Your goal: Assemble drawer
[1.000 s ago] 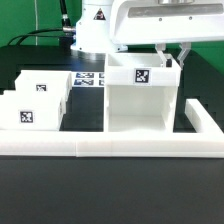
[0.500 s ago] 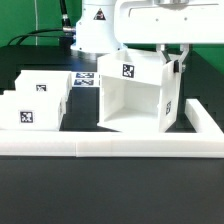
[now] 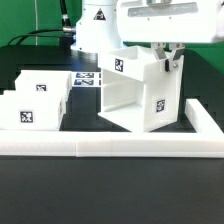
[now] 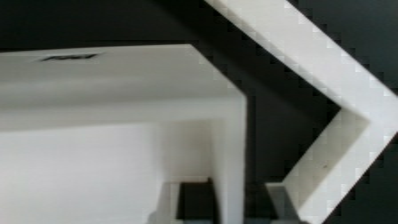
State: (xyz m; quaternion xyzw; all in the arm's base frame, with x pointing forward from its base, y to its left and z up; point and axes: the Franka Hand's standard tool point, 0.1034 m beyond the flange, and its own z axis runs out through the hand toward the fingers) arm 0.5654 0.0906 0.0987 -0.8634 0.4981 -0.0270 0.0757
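The white drawer box [image 3: 140,100] stands on the black table, turned at an angle, its open side facing the front and the exterior view's left. A tag shows on its top edge and another on its side wall. My gripper [image 3: 168,58] comes down from above and is shut on the top edge of the box's wall on the exterior view's right. In the wrist view the gripper [image 4: 237,202] has a dark finger [image 4: 192,204] on each side of that thin white wall [image 4: 228,140].
Two smaller white tagged parts [image 3: 40,95] [image 3: 28,116] stand at the exterior view's left. The marker board [image 3: 88,80] lies behind them. A white L-shaped rail runs along the front [image 3: 100,147] and the right [image 3: 205,118]; its corner shows in the wrist view [image 4: 338,110].
The drawer box has turned in my grip from facing the camera squarely to an angle. Its tagged side wall now shows. The gripper has moved slightly with it.
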